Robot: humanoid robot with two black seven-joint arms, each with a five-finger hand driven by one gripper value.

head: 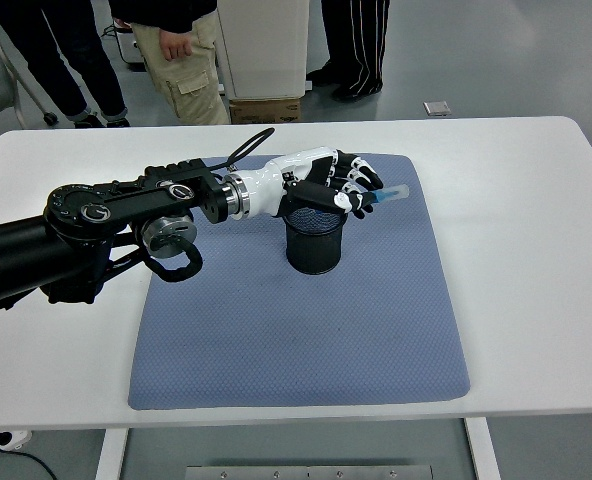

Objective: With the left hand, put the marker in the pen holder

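Marker (388,195): blue, lying roughly level, held in the left hand (341,185) above the far rim of the pen holder (314,238). Only its right end shows, sticking out past the fingertips toward the right; the rest of the barrel is covered by the curled fingers (361,180), so its full length and cap cannot be made out. The tip looks pale and slightly blurred.

Near edge: white table (536,300), its front rim along the bottom of the view, legs partly cut off below. A blue-grey mat (296,330) covers the middle, its far left corner hidden under the arm.

Pen holder: black mesh cup, upright on the far half of the mat. Its far rim is partly masked by the hand; what lies inside is too dark to tell.

Left arm (106,225): black, enters from the left edge, upper part cut off by the frame, white wrist section just before the hand. A black cable loops below the forearm. Fingers are closed around the marker.

Right arm: not visible.

Far side: beyond the table, people (181,50) standing, seen only from the waist down, heads cut off. A white cabinet stands between them.
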